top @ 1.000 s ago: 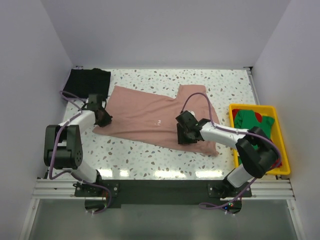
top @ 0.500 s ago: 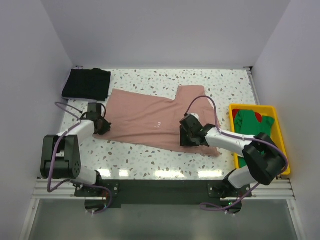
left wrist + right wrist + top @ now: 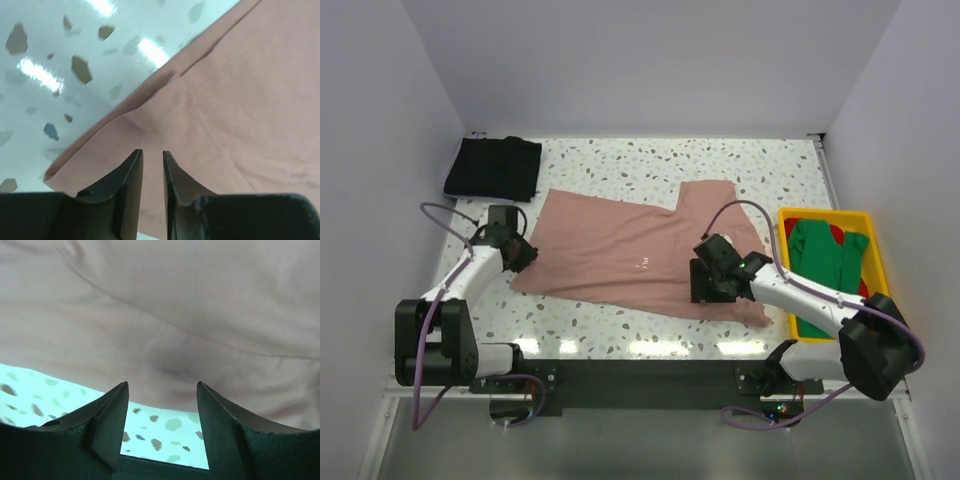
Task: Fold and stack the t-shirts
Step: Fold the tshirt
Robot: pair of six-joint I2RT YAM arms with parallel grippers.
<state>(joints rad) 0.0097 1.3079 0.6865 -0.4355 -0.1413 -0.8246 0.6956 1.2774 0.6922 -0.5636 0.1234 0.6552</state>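
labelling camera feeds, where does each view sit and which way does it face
Top external: fixed above and behind the bases, looking down on the table; shows both arms, left gripper and right gripper at the pink t-shirt, plus black t-shirt, yellow bin.
Left wrist: on that wrist, looking past its narrowly parted fingers at the shirt's edge.
Right wrist: on that wrist, looking past wide-apart fingers at the shirt's edge.
Shared: both wrist views show pink cloth on speckled tabletop.
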